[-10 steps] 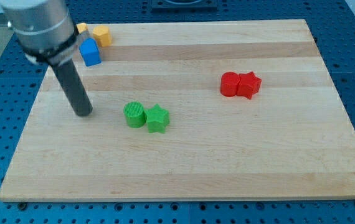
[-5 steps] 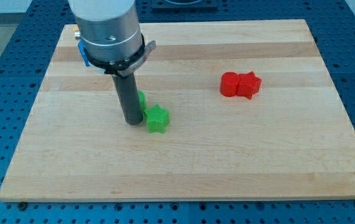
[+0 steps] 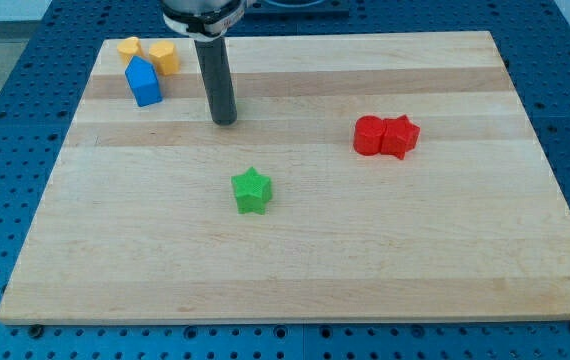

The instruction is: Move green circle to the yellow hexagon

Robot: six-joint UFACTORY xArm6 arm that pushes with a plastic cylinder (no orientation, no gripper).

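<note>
My tip [image 3: 224,121] rests on the board in its upper middle, to the right of the blue block [image 3: 144,82] and above the green star [image 3: 252,190]. The green circle does not show anywhere in the view; the rod may be hiding it. The yellow hexagon [image 3: 165,57] sits near the board's top left corner, up and to the left of my tip, with a clear gap between them. The green star lies alone near the board's middle.
A second small yellow block [image 3: 129,47] sits just left of the hexagon, with the blue block right below the pair. A red circle [image 3: 369,135] and a red star [image 3: 401,137] touch each other on the right. The wooden board [image 3: 295,280] lies on a blue perforated table.
The rod swept right to the green circle, then moved toward the view's top. The green circle left the star's side and is out of sight. The star stayed put.
</note>
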